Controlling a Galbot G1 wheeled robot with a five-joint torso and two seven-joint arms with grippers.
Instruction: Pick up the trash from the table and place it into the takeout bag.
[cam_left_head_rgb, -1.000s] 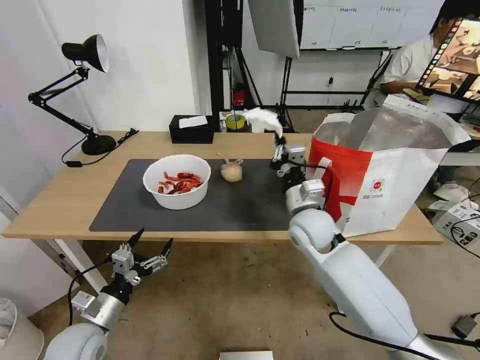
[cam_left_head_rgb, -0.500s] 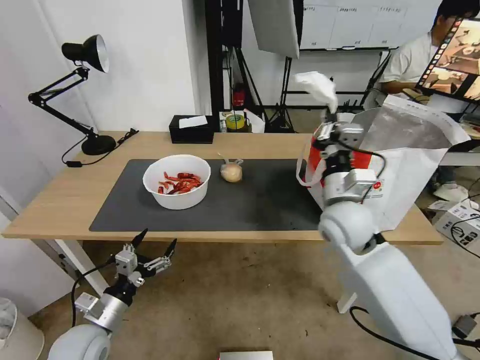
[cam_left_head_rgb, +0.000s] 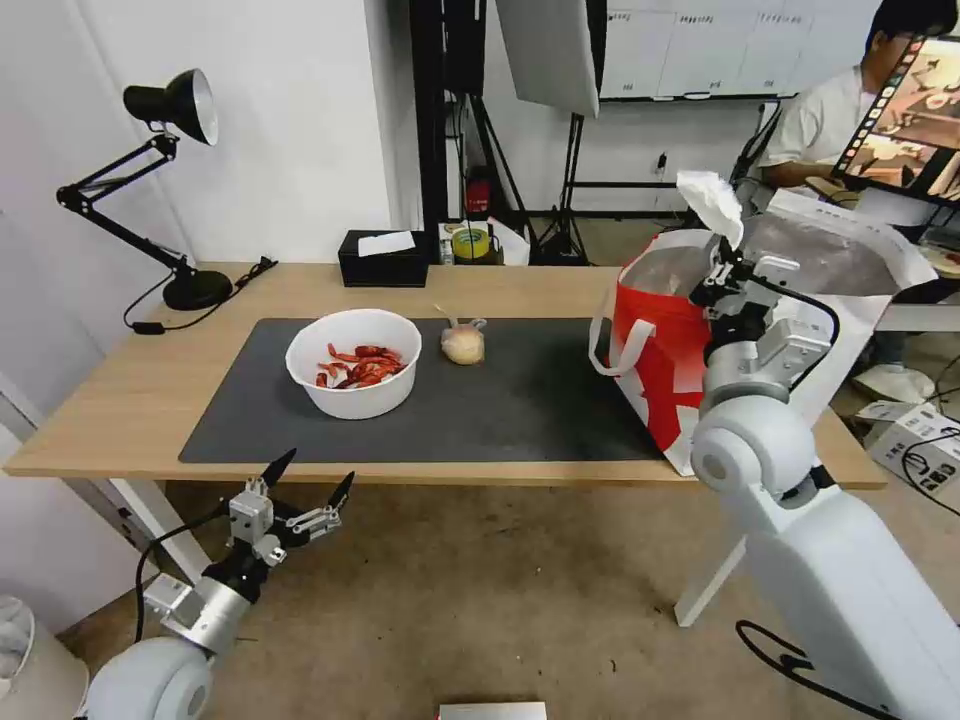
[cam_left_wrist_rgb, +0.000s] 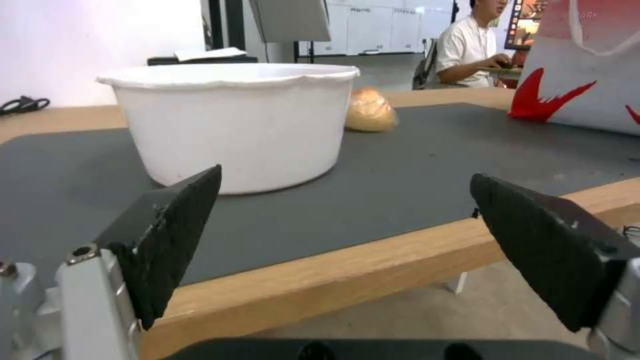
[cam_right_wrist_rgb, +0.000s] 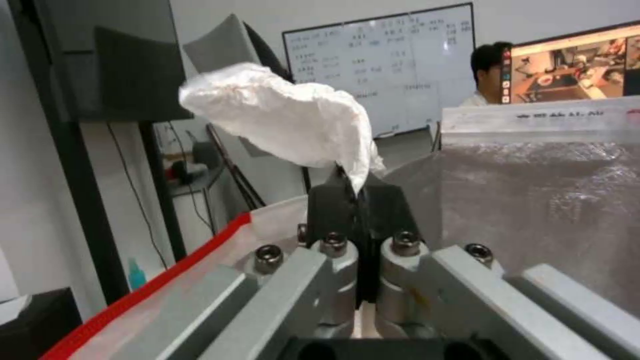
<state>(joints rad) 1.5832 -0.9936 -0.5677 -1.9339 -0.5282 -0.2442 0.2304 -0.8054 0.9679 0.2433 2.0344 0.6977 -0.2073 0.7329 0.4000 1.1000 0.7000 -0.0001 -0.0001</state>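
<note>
Tissue (cam_left_head_rgb: 711, 202) now over the takeout bag (cam_left_head_rgb: 668, 350) mouth, carried there from above the table (cam_left_head_rgb: 120, 400); right gripper (cam_left_head_rgb: 727, 262) pinched shut on it. Release looks due. Left gripper (cam_left_head_rgb: 310, 487) idle, spread wide, well left of the bag.

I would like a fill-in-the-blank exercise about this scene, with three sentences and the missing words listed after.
1. The right hand is shut on the crumpled white ____, held above the open takeout bag.
2. The white bowl on the dark grey mat holds red crayfish ____.
3. The left hand is in front of the table edge with its fingers ____.

Missing words: tissue; shells; open
</note>
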